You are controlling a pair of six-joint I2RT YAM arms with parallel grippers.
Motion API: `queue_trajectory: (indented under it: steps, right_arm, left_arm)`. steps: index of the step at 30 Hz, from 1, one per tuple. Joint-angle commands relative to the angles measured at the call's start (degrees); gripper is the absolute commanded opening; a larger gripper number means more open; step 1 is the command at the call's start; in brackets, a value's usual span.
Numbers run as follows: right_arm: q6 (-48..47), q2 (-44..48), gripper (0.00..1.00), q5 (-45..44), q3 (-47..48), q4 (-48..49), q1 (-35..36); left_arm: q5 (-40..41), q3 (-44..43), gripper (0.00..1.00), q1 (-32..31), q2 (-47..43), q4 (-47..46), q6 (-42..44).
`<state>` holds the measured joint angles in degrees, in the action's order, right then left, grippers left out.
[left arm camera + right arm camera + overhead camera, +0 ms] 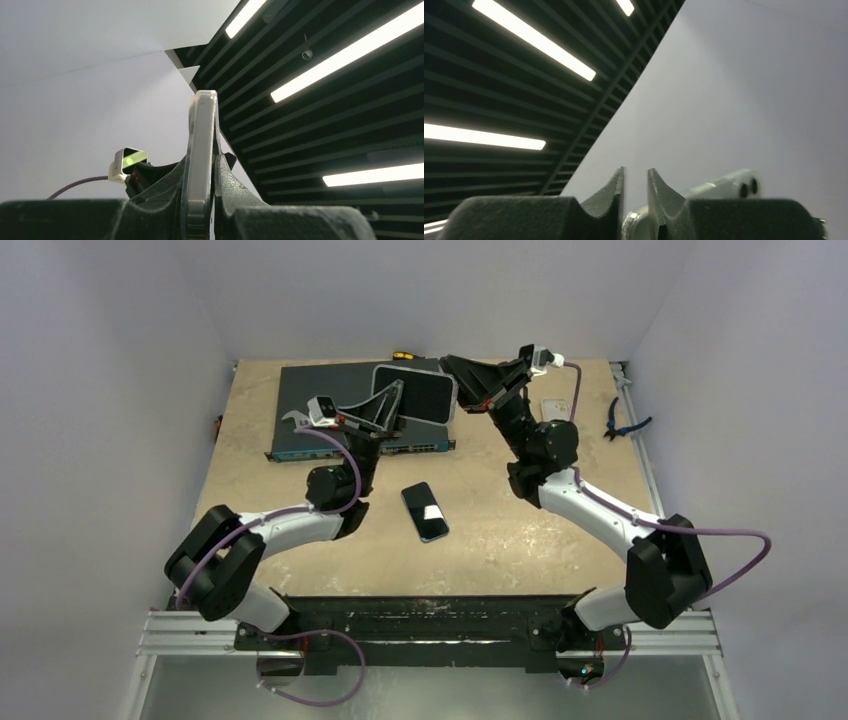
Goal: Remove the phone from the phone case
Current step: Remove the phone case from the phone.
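The dark phone (425, 511) lies flat and face up on the table, midway between the two arms. Another dark phone is held up in the air above the back of the table. My left gripper (397, 392) is shut on the raised phone's left side. In the left wrist view the silver-edged phone (202, 130) stands edge-on, clamped between my left gripper (202, 160) fingers. My right gripper (452, 368) is at the raised phone's upper right corner. In the right wrist view its jaws (635, 172) stand a narrow gap apart with the corner of the raised phone low between them.
A flat grey-blue network switch (320, 425) lies at the back left under the raised phone. Blue-handled pliers (625, 420) rest at the right edge. A yellow-tipped tool (403, 355) lies at the back edge. A small white plate (552, 405) sits by the right arm.
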<state>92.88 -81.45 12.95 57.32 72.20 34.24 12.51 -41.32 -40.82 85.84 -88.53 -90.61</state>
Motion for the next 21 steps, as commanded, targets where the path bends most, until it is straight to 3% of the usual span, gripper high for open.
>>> queue_trajectory:
  steps: [1, 10, 11, 14, 18, 21]
  right_arm:
    - [7.65, 3.38, 0.0, 17.99, 7.82, 26.51, 6.72]
    - [5.46, 5.55, 0.0, 20.88, 6.07, 24.32, 5.94]
    - [3.73, 7.13, 0.05, 22.51, 5.65, 21.81, 4.79]
    - [-10.82, 15.49, 0.3, 26.88, 5.51, -1.3, 0.8]
    - [-43.49, 24.29, 0.52, 20.11, 13.83, -49.31, 0.21]
    - [-52.37, 30.21, 0.73, 10.08, 12.93, -60.59, 0.11]
  left_arm:
    - [-6.47, 3.66, 0.0, -1.79, 11.54, -12.23, 3.39]
    - [-5.9, 3.44, 0.0, -1.72, 10.25, -13.39, 3.99]
    - [-5.86, 3.96, 0.0, -1.73, 9.07, -13.35, 4.93]
    - [-5.52, 6.37, 0.0, -1.66, 3.93, -12.44, 8.6]
    - [-5.93, 9.32, 0.0, -1.17, -6.78, -2.9, 14.62]
    - [-5.64, 9.07, 0.0, -1.08, -16.44, 11.51, 21.29]
